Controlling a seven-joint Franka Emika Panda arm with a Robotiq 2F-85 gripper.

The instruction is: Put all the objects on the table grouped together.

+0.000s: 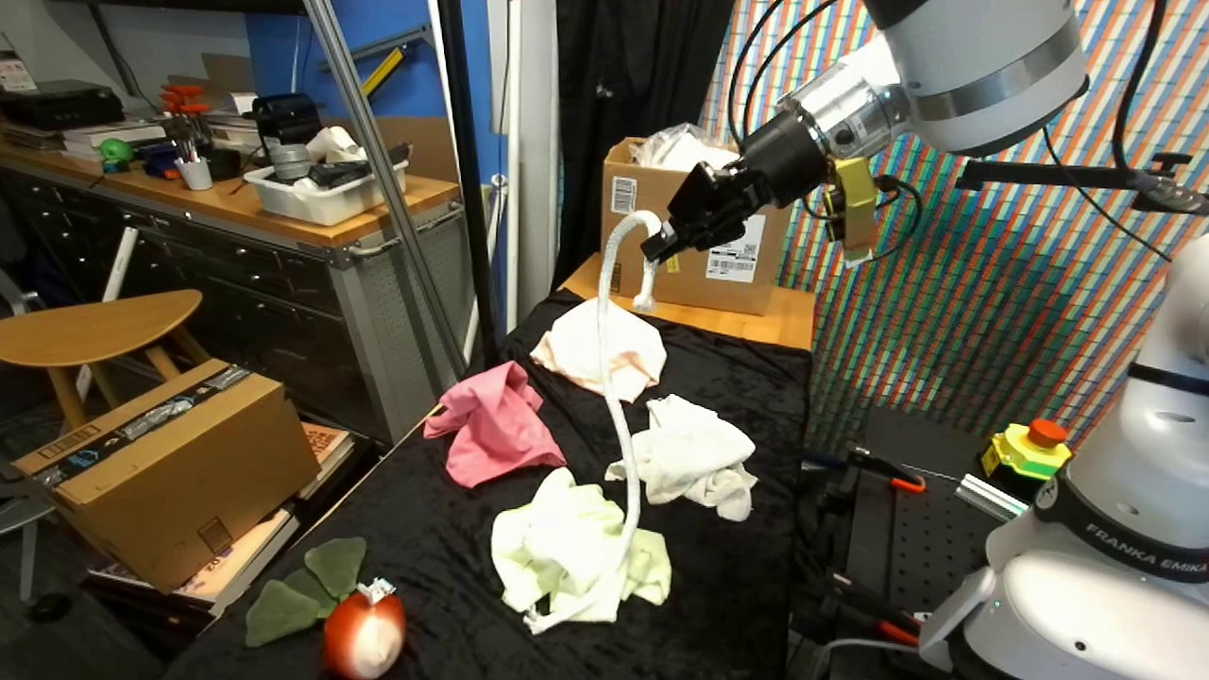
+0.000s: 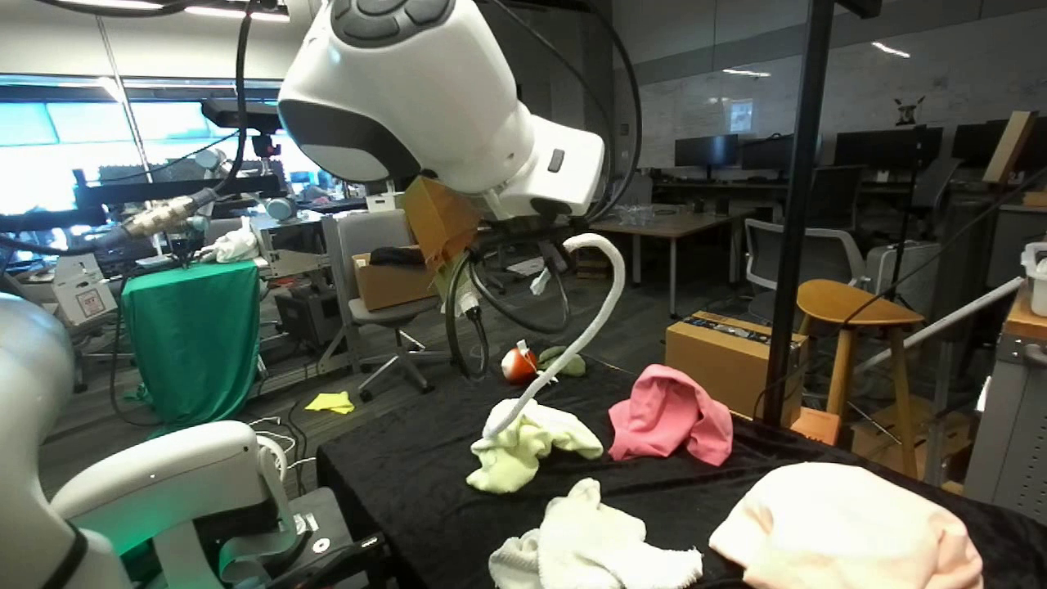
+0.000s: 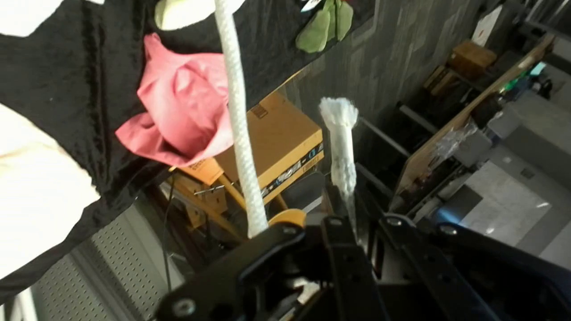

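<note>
Leftmost in an exterior view we see a taped cardboard box [image 1: 175,472] resting on books [image 1: 236,559]; then, on the black-clothed table [image 1: 732,590], green leaf-shaped pieces [image 1: 286,609] lie just beside a round red-and-white toy [image 1: 365,635]; further right come the task's 4 rags, lying near each other on that table: the crumpled pink rag [image 1: 496,430] by the left edge, the pale green rag [image 1: 559,540] nearer us, the peach rag [image 1: 574,342] farther back, and the white rag [image 1: 697,455] to their right; a braided white rope [image 1: 616,416] arcs down, its lower length crossing the pale green rag, though we cannot tell whether they touch; higher up, the Robotiq gripper [image 1: 659,240] has its jaws pinched together on this rope, near 1 end, whose frayed tip we see in the wrist view; behind it stands a labelled shipping box [image 1: 694,276]; farthest right are an emergency stop button [image 1: 1030,449] and the Franka Emika arm [image 1: 1115,482].
</note>
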